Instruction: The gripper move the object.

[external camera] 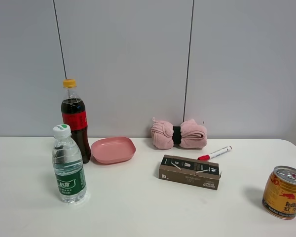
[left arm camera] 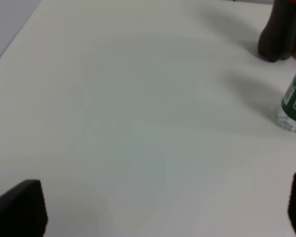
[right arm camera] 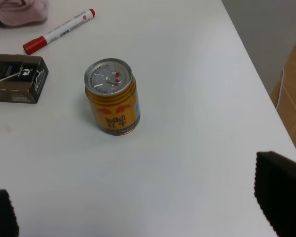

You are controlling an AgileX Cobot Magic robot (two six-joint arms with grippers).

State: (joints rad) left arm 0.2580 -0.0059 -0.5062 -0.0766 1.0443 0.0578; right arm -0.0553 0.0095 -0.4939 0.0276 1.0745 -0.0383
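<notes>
Both grippers are spread wide and holding nothing. The left gripper (left arm camera: 158, 210) hangs over bare table (external camera: 138, 207) by the left edge, with the water bottle (external camera: 68, 165) and cola bottle (external camera: 75, 120) further in. The right gripper (right arm camera: 143, 212) hovers near the right edge, the Red Bull can (right arm camera: 112, 96) standing just ahead of it, not touched. The pink rolled towel (external camera: 178, 134) lies along the back edge, right of the pink dish (external camera: 113, 149), behind the brown box (external camera: 189, 172) and red marker (external camera: 214, 153).
</notes>
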